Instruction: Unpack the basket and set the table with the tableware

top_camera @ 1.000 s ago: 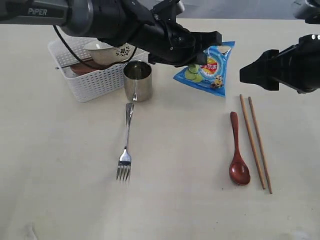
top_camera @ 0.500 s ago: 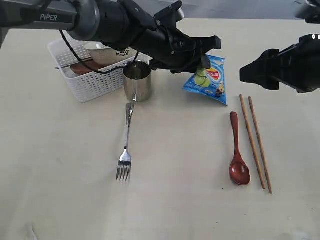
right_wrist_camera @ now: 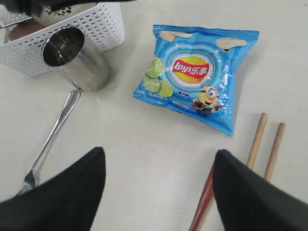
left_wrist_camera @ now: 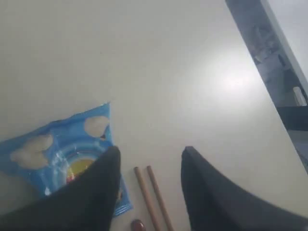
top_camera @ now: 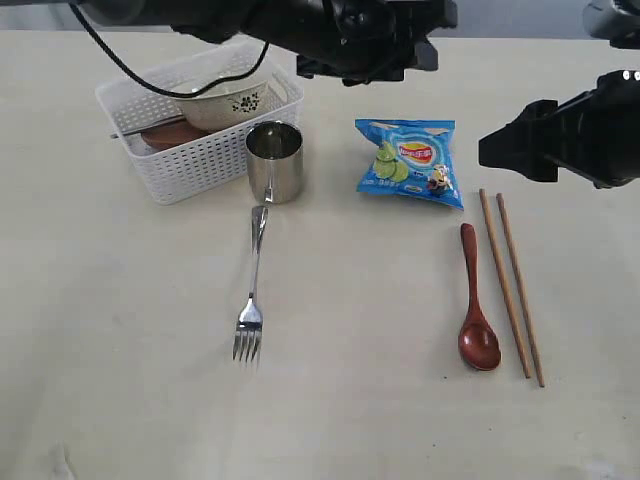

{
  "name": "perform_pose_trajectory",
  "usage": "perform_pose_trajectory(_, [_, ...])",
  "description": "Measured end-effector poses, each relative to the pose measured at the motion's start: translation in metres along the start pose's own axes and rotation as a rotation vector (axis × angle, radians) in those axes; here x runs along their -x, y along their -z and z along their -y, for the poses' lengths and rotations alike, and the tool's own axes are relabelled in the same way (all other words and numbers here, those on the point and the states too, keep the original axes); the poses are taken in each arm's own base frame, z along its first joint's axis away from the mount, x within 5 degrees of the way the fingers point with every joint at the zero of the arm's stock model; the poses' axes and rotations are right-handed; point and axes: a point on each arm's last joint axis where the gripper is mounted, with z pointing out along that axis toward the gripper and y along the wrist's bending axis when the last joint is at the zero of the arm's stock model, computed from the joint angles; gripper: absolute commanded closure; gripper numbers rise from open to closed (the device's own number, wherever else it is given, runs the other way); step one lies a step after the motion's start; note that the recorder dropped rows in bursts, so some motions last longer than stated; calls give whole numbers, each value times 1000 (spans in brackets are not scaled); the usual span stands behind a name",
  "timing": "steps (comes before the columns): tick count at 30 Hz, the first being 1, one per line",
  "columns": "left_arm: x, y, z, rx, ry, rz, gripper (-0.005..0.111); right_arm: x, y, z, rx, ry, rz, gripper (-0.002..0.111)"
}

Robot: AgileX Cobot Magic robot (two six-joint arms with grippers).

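Inside the white lattice basket (top_camera: 200,165) sits a floral bowl (top_camera: 225,100); left end effector (left_wrist_camera: 150,151) and right end effector (right_wrist_camera: 160,153) gape.

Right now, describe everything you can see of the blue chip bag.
The blue chip bag is a glossy, foil-like packet that looks sealed and puffed, with crimped seams at its ends. Its printed face is up: a red and yellow logo, lime slices, chips and a small yellow cartoon figure. It lies flat on the table, slightly skewed, between the steel cup and the chopsticks, apart from both. Only the table touches it.
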Motion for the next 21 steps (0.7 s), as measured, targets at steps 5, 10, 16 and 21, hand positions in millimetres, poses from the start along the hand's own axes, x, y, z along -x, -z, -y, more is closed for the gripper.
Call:
perform_pose_trajectory(5, [19, 36, 8, -10, -101, 0, 67, 1, 0, 0, -4, -5, 9, 75])
perform_pose_trajectory(10, [35, 83, 7, 37, -261, -43, 90, 11, -10, 13, -89, -45, 84, 109])
perform_pose_trajectory(16, [40, 120, -4, 115, -343, -48, 107, 33, -58, 24, -103, -54, 22, 109])
perform_pose_trajectory(21, [28, 137, -19, 178, -363, -8, 107, 53, -116, 22, -65, -34, -49, 109])
